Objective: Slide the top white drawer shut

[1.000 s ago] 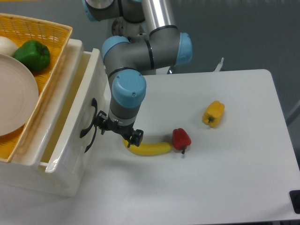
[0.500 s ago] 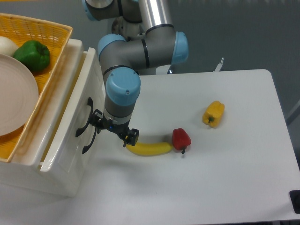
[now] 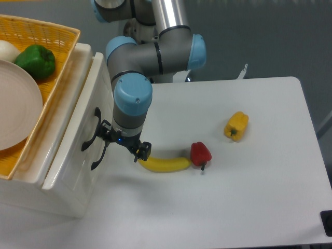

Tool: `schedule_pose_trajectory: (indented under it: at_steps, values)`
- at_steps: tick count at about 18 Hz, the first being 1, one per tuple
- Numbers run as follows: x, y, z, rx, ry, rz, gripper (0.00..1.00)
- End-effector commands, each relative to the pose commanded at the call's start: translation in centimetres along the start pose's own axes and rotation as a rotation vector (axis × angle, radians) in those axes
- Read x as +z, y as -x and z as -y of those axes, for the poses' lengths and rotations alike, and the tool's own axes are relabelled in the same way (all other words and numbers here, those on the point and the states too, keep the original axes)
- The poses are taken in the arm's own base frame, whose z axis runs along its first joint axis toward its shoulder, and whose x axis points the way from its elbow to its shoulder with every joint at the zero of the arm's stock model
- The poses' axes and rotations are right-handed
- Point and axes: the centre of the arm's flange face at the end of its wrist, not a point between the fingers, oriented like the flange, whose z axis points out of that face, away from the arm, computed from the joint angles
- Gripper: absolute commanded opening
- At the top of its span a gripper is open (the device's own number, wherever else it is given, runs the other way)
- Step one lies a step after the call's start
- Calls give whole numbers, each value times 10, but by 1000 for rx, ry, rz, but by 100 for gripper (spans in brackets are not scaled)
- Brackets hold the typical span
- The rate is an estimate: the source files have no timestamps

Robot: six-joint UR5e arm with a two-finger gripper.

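Against the top white drawer (image 3: 72,140), the gripper (image 3: 123,145) presses beside its black handle (image 3: 92,136). Its fingers are apart.

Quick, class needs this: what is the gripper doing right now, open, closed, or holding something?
Gripper: open, holding nothing; its side rests against the front of the top white drawer by the black handle.

arm (image 3: 150,52) bent low, fingers (image 3: 144,151) pointing down
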Motion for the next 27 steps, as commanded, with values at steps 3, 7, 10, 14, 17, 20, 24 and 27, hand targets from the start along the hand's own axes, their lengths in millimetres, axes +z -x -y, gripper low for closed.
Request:
schedule_pose_trajectory:
  at_steps: [3, 7, 10, 14, 17, 20, 24, 27]
  values:
    - [-1, 0, 0, 0, -2, 0, 100]
    - [0, -4, 1, 6, 0, 0, 100]
    - [-3, -2, 1, 4, -4, 3, 100]
    - [-7, 2, 1, 0, -10, 8, 100]
    - [-12, 7, 1, -6, -17, 15, 100]
    - [-26, 29, -8, -32, -35, 31, 100]
    - [-43, 58, -30, -8, -22, 82, 100]
    - [-49, 70, -37, -15, 8, 128, 100]
